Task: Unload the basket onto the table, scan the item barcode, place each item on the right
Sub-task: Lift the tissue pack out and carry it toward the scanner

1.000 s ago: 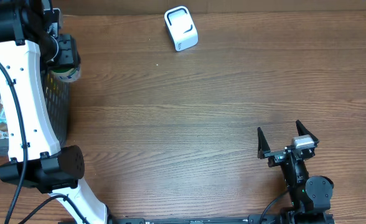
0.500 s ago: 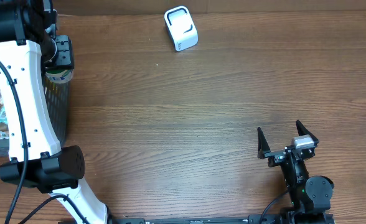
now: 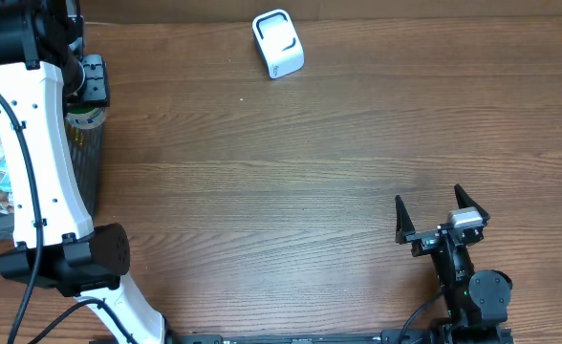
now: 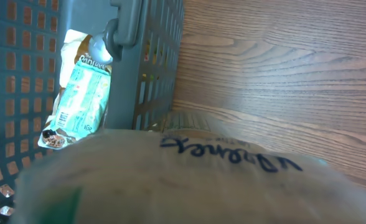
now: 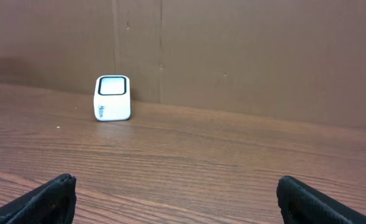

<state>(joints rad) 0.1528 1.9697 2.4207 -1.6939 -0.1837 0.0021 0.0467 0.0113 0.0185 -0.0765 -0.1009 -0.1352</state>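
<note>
**Scanning station: surface, surroundings and contents**

Surface: one wooden table (image 3: 310, 172), brown, with the grain running left to right. Surroundings: one brown panelled wall (image 5: 233, 50) is seen behind the far edge of the table in the right wrist view.

Items counted:
- Scanner (image 3: 278, 43): one, white, with a dark-framed window. It is stood at the far edge of the table, close to the wall, well apart from both arms.
- Basket (image 3: 88, 177): one, grey mesh, placed at the left edge of the table.
- Packet (image 4: 77, 93): at least one, teal, is seen lying inside the basket through the mesh.
- Item (image 3: 83, 117): one, pale with a green patch and dark blue lettering. It is held over the far corner of the basket, directly under the left claw, and fills the foreground of the left wrist view, out of focus. No barcode can be made out.
- Arms: two.
- Left gripper (image 3: 88, 91): one, closed around the item.
- Right gripper (image 3: 429, 205): one, spread wide and holding nothing, positioned at the near right of the table and pointed toward the scanner.
</note>
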